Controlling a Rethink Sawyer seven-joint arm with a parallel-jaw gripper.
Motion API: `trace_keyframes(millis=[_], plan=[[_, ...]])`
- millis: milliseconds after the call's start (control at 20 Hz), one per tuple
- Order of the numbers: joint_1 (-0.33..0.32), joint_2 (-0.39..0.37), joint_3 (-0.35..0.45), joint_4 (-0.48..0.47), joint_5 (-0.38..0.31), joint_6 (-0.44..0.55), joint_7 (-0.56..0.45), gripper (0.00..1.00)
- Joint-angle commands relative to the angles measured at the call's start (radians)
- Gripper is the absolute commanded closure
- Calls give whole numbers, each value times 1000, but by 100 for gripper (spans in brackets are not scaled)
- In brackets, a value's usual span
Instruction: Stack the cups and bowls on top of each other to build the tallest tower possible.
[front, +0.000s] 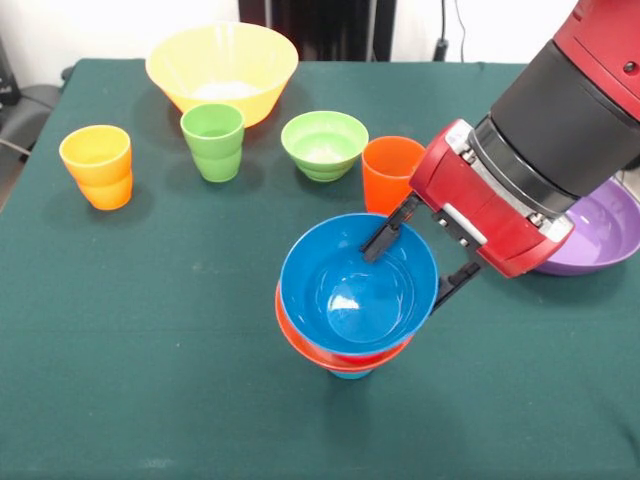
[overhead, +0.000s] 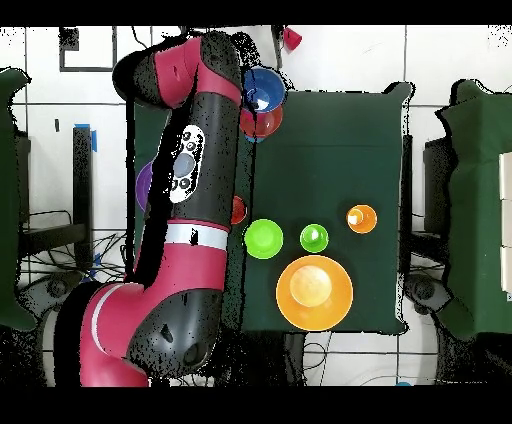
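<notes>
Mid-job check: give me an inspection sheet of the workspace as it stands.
Surface: green tablecloth, flat.
Job's things: blue bowl on a red cup in orange bowl on a light blue cup; yellow bowl, green bowl, purple bowl, green cup, orange cup, yellow-orange cup stand apart.
Clutter: nothing seen.
Gripper: gripper open, fingers straddling the blue bowl's rim.
Cables: black cable behind the table.
Surroundings: light floor.
</notes>
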Motion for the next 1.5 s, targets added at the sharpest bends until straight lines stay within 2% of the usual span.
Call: trace_keyframes(millis=[50, 1100, 1300, 1500], plan=[[1, 8, 86, 100, 13, -6, 78, 0], [-6, 4, 82, 93, 7, -8, 52, 0], [-3, -23, 87, 121, 8, -8, 43, 0], [6, -121, 88, 178, 17, 57, -19, 0]])
